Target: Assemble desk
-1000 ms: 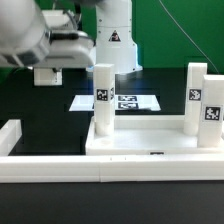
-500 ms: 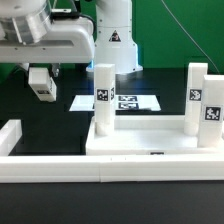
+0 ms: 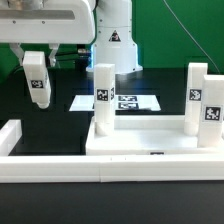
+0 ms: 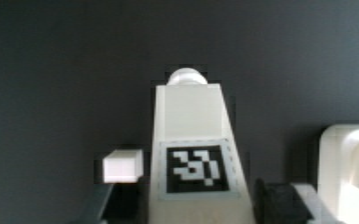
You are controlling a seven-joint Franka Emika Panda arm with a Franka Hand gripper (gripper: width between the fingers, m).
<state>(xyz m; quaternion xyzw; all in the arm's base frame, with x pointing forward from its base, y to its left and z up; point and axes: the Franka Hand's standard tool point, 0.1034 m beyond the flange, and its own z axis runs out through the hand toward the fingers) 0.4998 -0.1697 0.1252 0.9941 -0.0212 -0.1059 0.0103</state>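
In the exterior view a white desk leg (image 3: 37, 82) with a black-and-white tag hangs nearly upright above the black table at the left. My gripper (image 3: 36, 62) is shut on its upper end. The wrist view shows the same leg (image 4: 194, 120) running away from the camera between my dark fingers (image 4: 284, 205), its tag facing the lens. The rimmed tabletop panel (image 3: 150, 142) lies flat to the right. One leg (image 3: 102, 98) stands on its left side. Two more (image 3: 208, 105) stand at its right, one behind the other.
The long low border wall (image 3: 110, 168) runs along the front, with a short white end piece (image 3: 9, 136) at the left. The marker board (image 3: 118, 102) lies flat behind the tabletop. The robot base (image 3: 115, 40) stands at the back.
My gripper has swung left and turned, bringing the held leg from an end-on, tilted pose to nearly upright. The parts on the tabletop have not moved.
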